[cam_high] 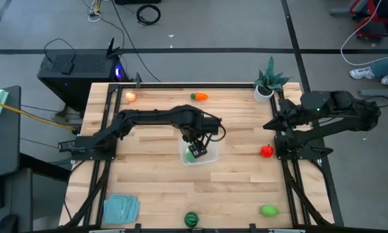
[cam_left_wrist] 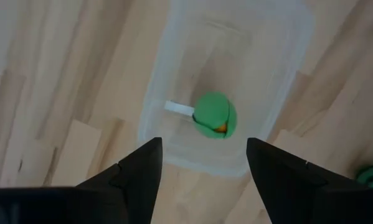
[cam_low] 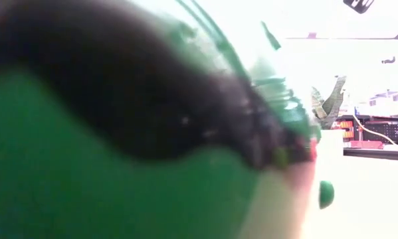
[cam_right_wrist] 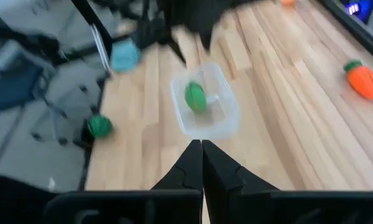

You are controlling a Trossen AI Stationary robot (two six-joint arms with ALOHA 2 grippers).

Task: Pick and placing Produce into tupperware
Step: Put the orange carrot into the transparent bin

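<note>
The clear tupperware sits mid-table with one green piece lying on its floor, a white stem sticking out. My left gripper hovers open directly above it, touching nothing. My right gripper is shut and waits by the table's right edge. Loose on the table are the carrot, the peach ball, the red piece, a second green piece and the striped ball. The striped ball fills most of the low view.
A potted plant stands at the far right corner. A folded teal cloth lies near the left front corner. Bare wood lies around the tupperware on all sides.
</note>
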